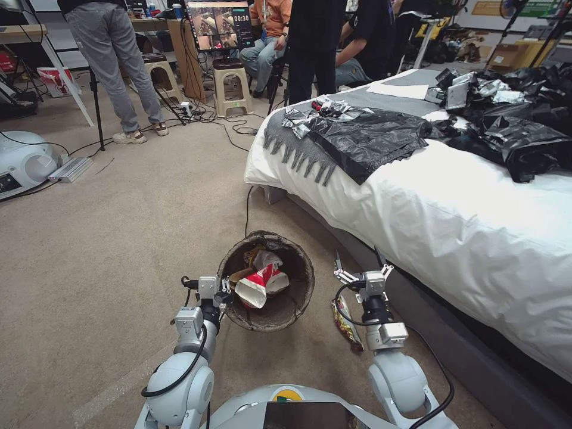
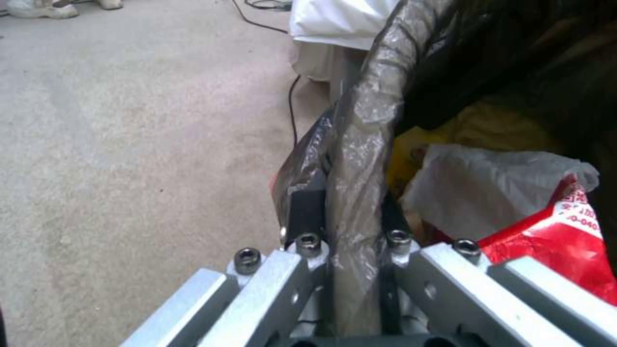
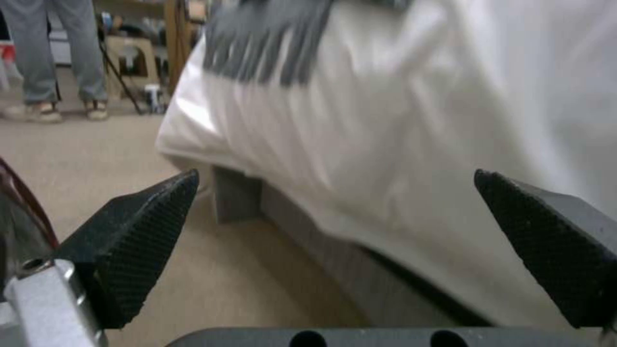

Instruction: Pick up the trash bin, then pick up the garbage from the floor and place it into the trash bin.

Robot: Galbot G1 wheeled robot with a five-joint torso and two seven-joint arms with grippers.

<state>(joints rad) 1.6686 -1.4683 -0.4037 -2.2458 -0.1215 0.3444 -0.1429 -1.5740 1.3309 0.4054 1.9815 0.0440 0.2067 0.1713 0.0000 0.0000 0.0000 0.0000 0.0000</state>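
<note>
Trash bin: the trash bin (image 1: 266, 280) stood on the carpet just in front of the robot, between the two arms and near the foot corner of the bed (image 1: 453, 226), its dark bag folded over the rim.
Bin contents: a red-and-white wrapper (image 1: 257, 286) lay on top, with a white tissue wad (image 2: 489, 188) and yellow wrappers (image 2: 489, 130) beside and beneath it.
Left gripper: the left gripper (image 1: 221, 292) was clamped on the bin's near-left rim; in the left wrist view one finger (image 2: 305, 207) sat outside the bagged rim and the other inside.
Right gripper: the right gripper (image 1: 363, 275) hung to the right of the bin, apart from it, its pads (image 3: 144, 236) spread wide with nothing between them, pointing along the bed's side.
Garbage on floor: a foil snack wrapper (image 1: 347, 322) lay on the carpet just below the right gripper, between the bin and the bed base.
Bed edge: the white cover overhung the dark base (image 1: 471, 351) close on the right arm's outer side.
Open room: bare carpet (image 1: 119, 238) stretched wide to the left and ahead of the bin; a black cable (image 1: 246, 208) ran from the bed corner toward the bin's far rim.
</note>
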